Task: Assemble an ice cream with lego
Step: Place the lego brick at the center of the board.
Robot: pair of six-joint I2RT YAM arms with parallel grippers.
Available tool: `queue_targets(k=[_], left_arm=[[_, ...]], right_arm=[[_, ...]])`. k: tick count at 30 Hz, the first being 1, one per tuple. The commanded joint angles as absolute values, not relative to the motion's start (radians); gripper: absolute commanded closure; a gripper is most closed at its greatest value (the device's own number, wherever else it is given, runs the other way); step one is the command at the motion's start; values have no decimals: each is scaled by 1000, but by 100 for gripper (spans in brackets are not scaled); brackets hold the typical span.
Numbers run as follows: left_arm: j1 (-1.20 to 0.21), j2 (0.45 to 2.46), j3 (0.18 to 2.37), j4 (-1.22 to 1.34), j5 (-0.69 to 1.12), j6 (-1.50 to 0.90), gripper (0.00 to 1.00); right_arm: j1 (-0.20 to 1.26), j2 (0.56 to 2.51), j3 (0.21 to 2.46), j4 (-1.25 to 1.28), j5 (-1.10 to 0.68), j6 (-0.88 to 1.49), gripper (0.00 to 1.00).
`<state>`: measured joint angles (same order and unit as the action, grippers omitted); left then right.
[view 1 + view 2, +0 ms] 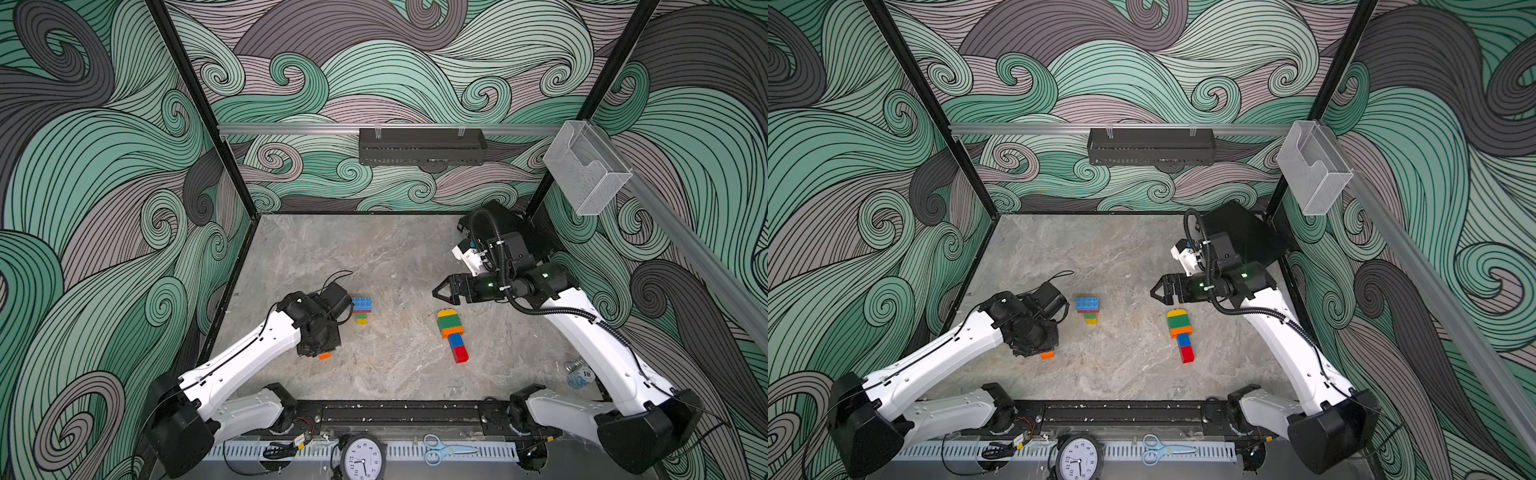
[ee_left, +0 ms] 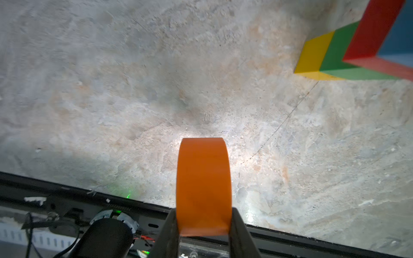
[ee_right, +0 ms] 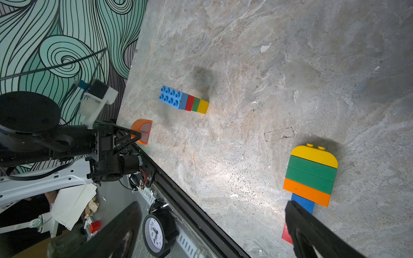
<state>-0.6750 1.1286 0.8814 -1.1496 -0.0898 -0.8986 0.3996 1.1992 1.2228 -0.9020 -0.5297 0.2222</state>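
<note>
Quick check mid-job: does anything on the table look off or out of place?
Nothing looks damaged. The yellow-capped stack lies flat on its side, slanted, while the blue-topped stack stands upright on a narrow yellow base, so it looks top-heavy.

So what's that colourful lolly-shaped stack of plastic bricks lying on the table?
The lolly-shaped stack of chunky plastic bricks lies flat on the grey stone-look tabletop. From one end: a yellow round-topped brick showing two studs, a green band, an orange oblong brick, then a narrower stem: a blue brick, a red brick. Nothing grips it; the open right tool hangs beyond its yellow end, apart from it.
</note>
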Motion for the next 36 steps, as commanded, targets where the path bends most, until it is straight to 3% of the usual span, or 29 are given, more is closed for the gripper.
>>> queue_targets(k=[1, 17, 24, 36], left_arm=[[-699, 1141, 841, -1018, 3, -803, 100], [-940, 1318, 900, -915, -5, -577, 100], [-1049, 1394, 993, -933, -91, -472, 100], [-1085, 1617, 1137, -903, -107, -220, 100]], right_arm=[[410, 1215, 1243, -918, -516, 218, 1], [421, 1210, 1245, -925, -488, 229, 1], [422, 1205, 1247, -928, -482, 228, 1], [383, 1160, 1257, -998, -417, 213, 1]])
